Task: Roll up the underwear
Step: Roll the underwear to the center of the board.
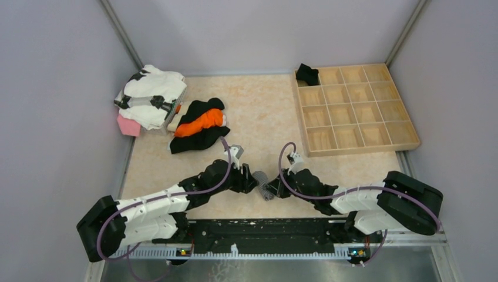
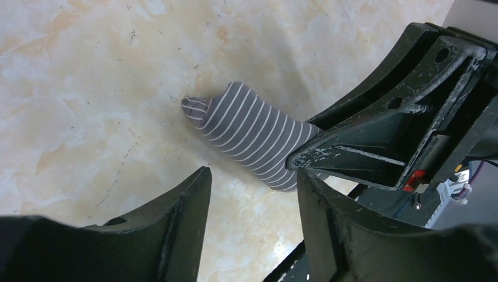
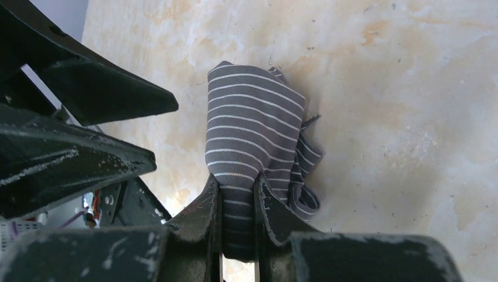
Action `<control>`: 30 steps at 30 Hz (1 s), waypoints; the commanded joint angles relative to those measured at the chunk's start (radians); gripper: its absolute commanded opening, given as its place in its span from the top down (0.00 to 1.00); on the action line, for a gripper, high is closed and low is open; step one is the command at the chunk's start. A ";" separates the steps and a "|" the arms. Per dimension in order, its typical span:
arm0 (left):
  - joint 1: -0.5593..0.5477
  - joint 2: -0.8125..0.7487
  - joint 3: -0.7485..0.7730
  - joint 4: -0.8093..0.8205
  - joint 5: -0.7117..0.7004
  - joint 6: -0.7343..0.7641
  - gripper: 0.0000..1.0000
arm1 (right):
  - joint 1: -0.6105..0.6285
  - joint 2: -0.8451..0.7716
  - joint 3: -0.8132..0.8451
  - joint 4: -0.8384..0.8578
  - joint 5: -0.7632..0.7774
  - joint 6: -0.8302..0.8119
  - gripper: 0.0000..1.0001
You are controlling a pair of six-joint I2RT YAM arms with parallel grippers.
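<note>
Grey underwear (image 3: 252, 129) with thin white stripes; table (image 1: 264, 111) mottled cream; cloth (image 1: 306, 74) in tray (image 1: 364, 150) seemingly black.

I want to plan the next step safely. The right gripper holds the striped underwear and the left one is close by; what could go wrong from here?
1. The right gripper pinches only one end of the striped underwear; a loose fold hangs outside the grip, so the roll may open when lifted.
2. The open left gripper sits very near; the arms might collide.
</note>
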 commanded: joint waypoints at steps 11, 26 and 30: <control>0.000 0.061 -0.088 0.227 -0.003 -0.171 0.12 | -0.013 0.054 -0.127 0.083 0.053 0.247 1.00; -0.002 0.168 -0.040 0.232 -0.059 -0.228 0.11 | -0.013 0.066 -0.104 0.060 0.033 0.224 1.00; -0.002 0.178 -0.019 0.221 -0.092 -0.254 0.11 | -0.013 0.065 -0.088 0.029 0.029 0.201 1.00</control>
